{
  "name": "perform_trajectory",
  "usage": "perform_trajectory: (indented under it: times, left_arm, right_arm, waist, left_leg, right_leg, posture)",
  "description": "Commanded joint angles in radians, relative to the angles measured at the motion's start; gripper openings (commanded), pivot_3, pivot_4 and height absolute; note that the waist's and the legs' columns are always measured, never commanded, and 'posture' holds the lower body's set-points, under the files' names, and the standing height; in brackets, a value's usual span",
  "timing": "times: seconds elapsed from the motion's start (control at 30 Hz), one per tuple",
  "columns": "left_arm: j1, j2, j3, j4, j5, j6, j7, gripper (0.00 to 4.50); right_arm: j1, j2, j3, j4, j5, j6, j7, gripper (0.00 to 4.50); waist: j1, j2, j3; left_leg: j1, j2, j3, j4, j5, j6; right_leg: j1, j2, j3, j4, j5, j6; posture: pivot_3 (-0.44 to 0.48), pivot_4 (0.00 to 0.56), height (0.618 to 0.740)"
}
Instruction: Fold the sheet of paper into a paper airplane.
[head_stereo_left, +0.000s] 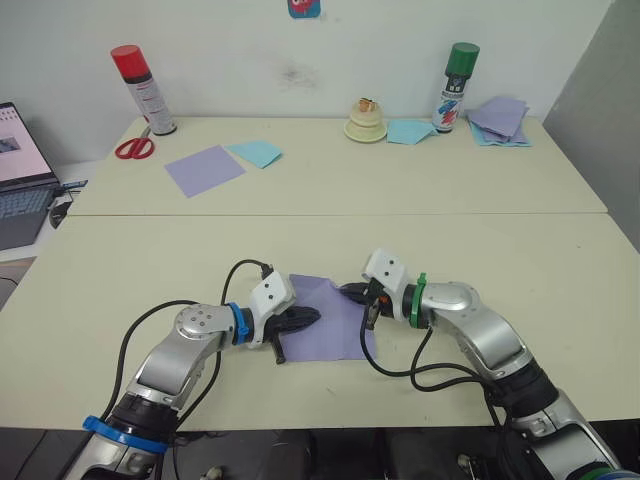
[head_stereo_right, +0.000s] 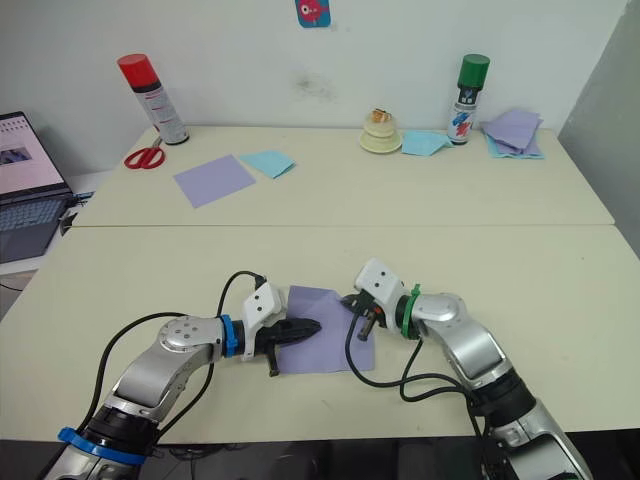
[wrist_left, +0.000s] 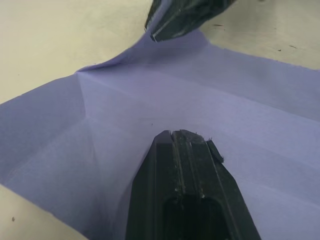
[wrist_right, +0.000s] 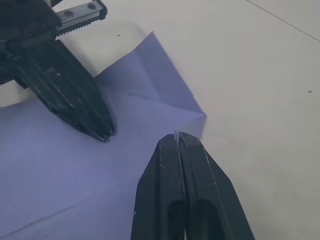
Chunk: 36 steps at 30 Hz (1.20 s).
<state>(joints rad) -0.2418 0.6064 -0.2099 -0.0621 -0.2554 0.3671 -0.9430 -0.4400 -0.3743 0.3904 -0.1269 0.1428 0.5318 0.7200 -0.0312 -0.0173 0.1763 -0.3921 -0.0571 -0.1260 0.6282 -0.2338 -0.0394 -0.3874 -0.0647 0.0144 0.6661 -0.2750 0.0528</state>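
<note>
pressing sheet of paper (head_stereo_left: 330, 322) — left gripper (head_stereo_left: 312, 316); right gripper (head_stereo_left: 350, 292) seemingly pinching edge.

Two spray cans (head_stereo_left: 143, 90) (head_stereo_left: 456, 88); one scissors (head_stereo_left: 135, 148); one laptop (head_stereo_left: 20, 175)

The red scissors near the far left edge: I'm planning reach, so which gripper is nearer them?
Left. The left gripper rests on the sheet of paper, on the red scissors' side; the right gripper is farther right.

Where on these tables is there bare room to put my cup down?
Bare: the near table right of the right gripper, and its left side. Crowded: around the sheet of paper under the left gripper, and along the far wall.
</note>
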Motion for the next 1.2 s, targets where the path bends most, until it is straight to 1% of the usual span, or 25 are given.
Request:
perform_trajectory:
  times: [0.03, 0.13, 0.33, 0.43, 0.53, 0.6, 0.7, 0.97, 1.07, 1.2]
  left_arm:
    - [0.009, 0.015, -0.013, 0.039, 0.035, 0.015, -0.004, 0.0]
    - [0.0, 0.013, -0.012, 0.048, 0.039, 0.012, -0.004, 0.0]
    - [-0.008, 0.014, -0.01, 0.053, 0.037, 0.009, -0.01, 0.0]
    - [-0.024, 0.002, 0.009, 0.051, 0.015, 0.026, -0.007, 0.0]
    - [-0.071, -0.021, 0.062, 0.065, -0.042, 0.068, 0.0, 0.0]
    - [-0.093, -0.029, 0.078, 0.076, -0.056, 0.081, 0.001, 0.0]
    - [-0.161, -0.052, 0.097, 0.108, -0.076, 0.102, -0.004, 0.0]
    - [-0.262, -0.13, 0.029, 0.161, -0.025, 0.078, -0.014, 0.0]
    - [-0.29, -0.135, -0.031, 0.195, 0.033, 0.047, -0.033, 0.0]
    - [-0.309, -0.14, -0.077, 0.243, 0.09, 0.015, -0.04, 0.0]
  right_arm:
    - [0.009, 0.014, 0.015, -0.028, -0.019, -0.024, -0.004, 0.01]
    - [0.016, 0.03, 0.022, 0.001, -0.037, -0.033, -0.02, 0.01]
    - [0.014, 0.04, 0.028, 0.029, -0.056, -0.039, -0.006, 0.01]
    - [0.01, 0.047, 0.029, 0.044, -0.067, -0.05, -0.007, 0.01]
    - [0.011, 0.04, 0.042, 0.06, -0.092, -0.078, -0.003, 0.01]
    - [0.013, 0.04, 0.043, 0.066, -0.101, -0.088, 0.0, 0.01]
    - [0.013, 0.042, 0.043, 0.07, -0.107, -0.09, 0.0, 0.01]
    - [0.018, 0.048, 0.044, 0.064, -0.116, -0.068, -0.01, 0.01]
    - [0.018, 0.054, 0.045, 0.06, -0.118, -0.057, -0.016, 0.01]
    - [0.024, 0.06, 0.045, 0.049, -0.123, -0.046, -0.018, 0.01]
  waist:
    - [0.0, 0.0, 0.0]
    - [0.0, 0.0, 0.0]
    - [0.0, 0.0, 0.0]
    - [0.0, 0.0, 0.0]
    - [0.0, 0.0, 0.0]
    - [-0.001, 0.0, 0.0]
    - [0.0, 0.0, 0.0]
    - [0.0, -0.001, 0.0]
    - [0.0, -0.001, 0.0]
    - [0.0, -0.001, 0.0]
  left_leg:
    - [0.0, 0.0, 0.0, 0.0, 0.0, 0.0]
    - [0.0, 0.0, 0.0, 0.0, 0.0, 0.0]
    - [0.0, 0.0, 0.0, 0.0, 0.0, 0.0]
    - [0.0, 0.0, 0.0, 0.0, 0.0, 0.0]
    - [0.0, 0.0, 0.0, 0.0, 0.0, 0.0]
    - [0.0, 0.0, 0.0, 0.0, 0.0, 0.0]
    - [0.0, 0.0, 0.0, 0.0, 0.0, 0.0]
    - [-0.001, -0.001, -0.001, 0.001, 0.0, 0.0]
    - [-0.001, -0.001, -0.001, 0.001, 0.0, 0.0]
    - [-0.001, -0.001, -0.001, 0.001, 0.0, 0.0]
  right_leg:
    - [0.0, 0.0, 0.0, 0.0, 0.0, 0.0]
    - [0.0, 0.0, 0.0, 0.0, 0.0, 0.0]
    - [0.0, 0.0, 0.0, 0.0, 0.0, 0.0]
    - [0.0, 0.0, 0.0, 0.0, 0.0, 0.0]
    - [0.0, 0.0, 0.0, 0.0, 0.0, 0.0]
    - [0.0, 0.0, -0.001, 0.0, 0.0, 0.0]
    - [0.0, 0.0, -0.001, 0.0, 0.0, 0.0]
    - [-0.001, 0.0, -0.001, 0.0, 0.0, 0.0]
    - [-0.001, 0.0, -0.001, 0.0, 0.0, 0.0]
    - [-0.001, 0.0, -0.001, 0.0, 0.0, 0.0]
  posture:
    - [0.0, 0.15, 0.74]
    - [0.0, 0.15, 0.74]
    - [0.0, 0.15, 0.74]
    - [0.0, 0.15, 0.74]
    - [0.0, 0.15, 0.74]
    - [0.0, 0.15, 0.74]
    - [0.0, 0.15, 0.74]
    - [0.0, 0.15, 0.74]
    - [0.0, 0.15, 0.74]
    - [0.0, 0.15, 0.74]
